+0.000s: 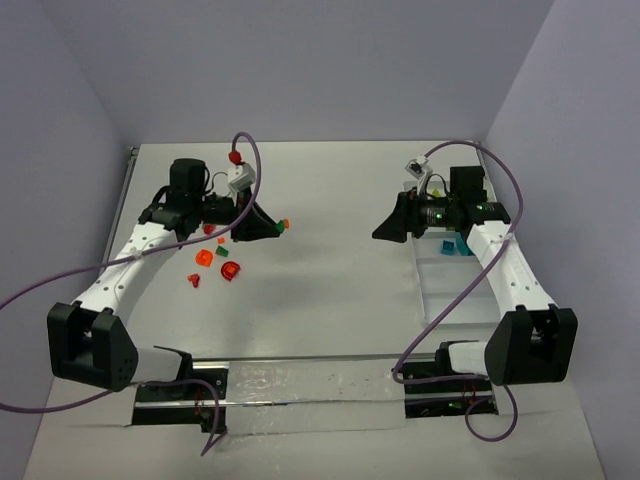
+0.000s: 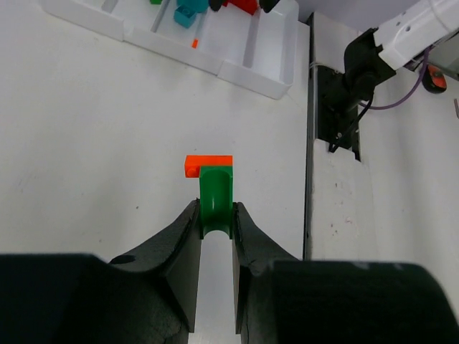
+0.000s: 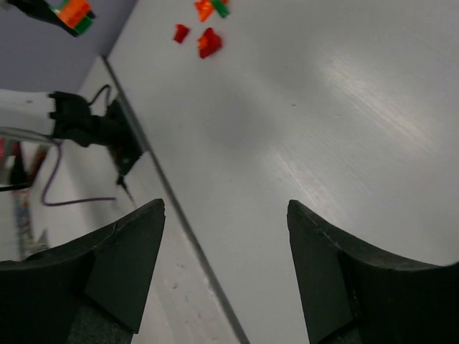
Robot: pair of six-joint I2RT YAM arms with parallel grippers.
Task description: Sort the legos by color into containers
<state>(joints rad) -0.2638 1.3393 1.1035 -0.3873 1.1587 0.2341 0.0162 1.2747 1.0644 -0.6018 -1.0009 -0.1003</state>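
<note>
Overhead, two white-and-black robot arms reach across a pale table (image 1: 330,290); the left gripper (image 1: 262,228) sits left of centre and the right gripper (image 1: 384,231) right of centre, their tips facing each other and well apart. Seen from the left wrist camera, the left claw's two black fingers (image 2: 179,244) are pinched onto a dark green brick (image 2: 215,190); a flat orange brick (image 2: 208,165) is stuck across its far end, so the two come as one piece. The right claw's jaws stand wide apart with nothing between them; only bare table shows in the gap. A long white divided tray (image 1: 440,290) lies on the right side of the table, partly under the right arm; two teal bricks (image 1: 455,246) rest in a compartment near its middle, and the left wrist view shows a red brick (image 2: 240,6) in the compartment next to them. Several loose red and orange bricks (image 1: 215,262) lie scattered on the table at the left, near the left arm and well apart from the tray.
</note>
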